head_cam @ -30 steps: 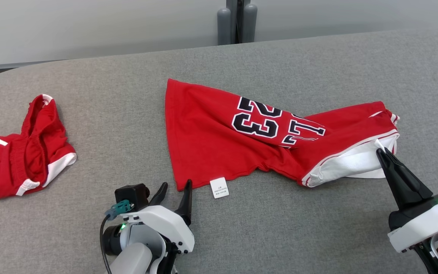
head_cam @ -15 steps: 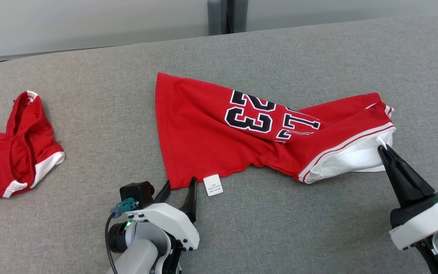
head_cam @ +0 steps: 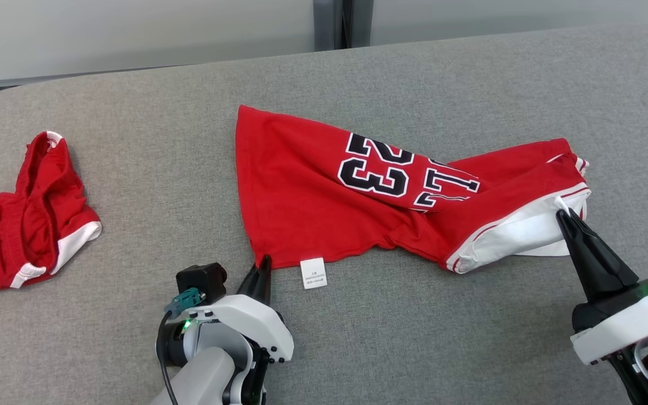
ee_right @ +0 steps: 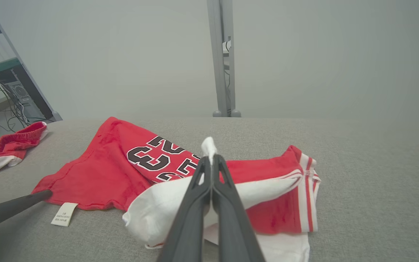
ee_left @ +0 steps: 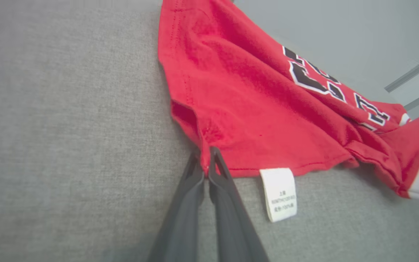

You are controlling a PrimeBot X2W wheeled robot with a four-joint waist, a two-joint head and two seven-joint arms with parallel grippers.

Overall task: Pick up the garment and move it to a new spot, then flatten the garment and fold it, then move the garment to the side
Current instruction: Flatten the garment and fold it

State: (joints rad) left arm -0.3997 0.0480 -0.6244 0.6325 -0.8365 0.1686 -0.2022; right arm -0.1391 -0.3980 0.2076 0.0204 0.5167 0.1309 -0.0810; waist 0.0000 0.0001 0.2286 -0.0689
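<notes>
Red jersey [head_cam: 313, 197], black 23, white trim, lying twisted on the middle of the grey table [head_cam: 414, 337]; left gripper [head_cam: 264, 263] pinched shut on its near hem corner; right gripper [head_cam: 561, 216] clamped on its white-edged end

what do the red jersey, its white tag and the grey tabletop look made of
Jersey: soft matte knit, likely cotton or polyester; it creases and shows stitched hems.
Tag: thin fabric label, smooth; lies flat, small print.
Tabletop: grey woven cloth cover, matte; fine weave shows.
</notes>
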